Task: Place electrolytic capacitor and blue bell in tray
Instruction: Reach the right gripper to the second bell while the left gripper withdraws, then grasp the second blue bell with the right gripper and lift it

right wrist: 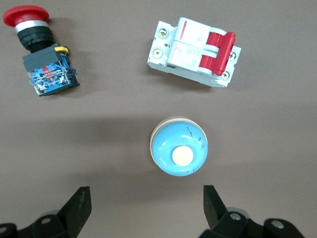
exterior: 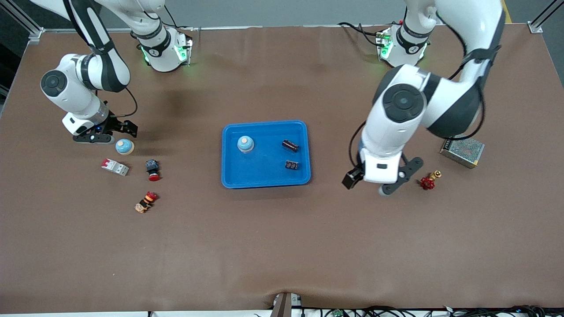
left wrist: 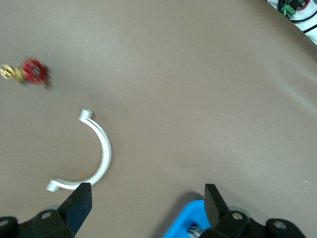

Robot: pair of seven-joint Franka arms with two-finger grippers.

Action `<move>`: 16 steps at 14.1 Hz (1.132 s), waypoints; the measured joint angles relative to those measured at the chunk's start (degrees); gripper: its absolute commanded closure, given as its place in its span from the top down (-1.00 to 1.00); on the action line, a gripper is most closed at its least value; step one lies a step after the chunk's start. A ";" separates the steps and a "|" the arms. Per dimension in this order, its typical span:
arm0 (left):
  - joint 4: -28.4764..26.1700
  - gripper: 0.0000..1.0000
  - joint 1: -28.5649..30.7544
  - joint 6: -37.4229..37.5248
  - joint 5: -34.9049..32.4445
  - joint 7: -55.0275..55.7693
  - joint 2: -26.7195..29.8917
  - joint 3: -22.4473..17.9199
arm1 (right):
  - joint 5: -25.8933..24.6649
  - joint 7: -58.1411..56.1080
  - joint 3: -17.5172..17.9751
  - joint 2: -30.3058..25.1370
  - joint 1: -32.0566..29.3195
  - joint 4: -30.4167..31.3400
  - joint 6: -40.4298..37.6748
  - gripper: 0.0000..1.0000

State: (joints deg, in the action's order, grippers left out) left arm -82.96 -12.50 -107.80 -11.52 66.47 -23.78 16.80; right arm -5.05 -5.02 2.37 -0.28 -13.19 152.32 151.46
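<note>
The bright-blue tray (exterior: pixel 264 175) lies mid-table. In it stand a blue bell (exterior: pixel 245 143) and a dark electrolytic capacitor and a small dark block. A second blue bell (exterior: pixel 124 146) (right wrist: pixel 179 147) sits on the table toward the right arm's end. My right gripper (exterior: pixel 99 137) (right wrist: pixel 147 198) hovers beside that bell, open and empty. Between the tray and a red valve, my left gripper (exterior: pixel 381 187) (left wrist: pixel 147 198) hangs over the table near a white half-ring clamp, open and empty. A tray corner (left wrist: pixel 190 220) shows by one of its fingers.
A white-and-red circuit breaker (exterior: pixel 115 167) (right wrist: pixel 195 52), a red push-button switch (exterior: pixel 152 170) (right wrist: pixel 42 54) and an orange-red part (exterior: pixel 146 202) lie near the loose bell. A red valve (exterior: pixel 428 180) (left wrist: pixel 33 70), a white half-ring clamp (left wrist: pixel 91 153) and a metal power supply (exterior: pixel 462 150) lie toward the left arm's end.
</note>
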 measured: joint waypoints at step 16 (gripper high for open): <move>-3.34 1.00 9.11 13.36 3.52 -27.24 17.64 -1.91 | 0.00 -5.44 0.17 8.50 -5.20 0.14 11.68 1.00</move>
State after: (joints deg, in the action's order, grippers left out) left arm -86.30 -3.40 -94.44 -7.99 39.22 -6.14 14.89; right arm -5.06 -10.46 2.54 8.22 -18.39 152.47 163.14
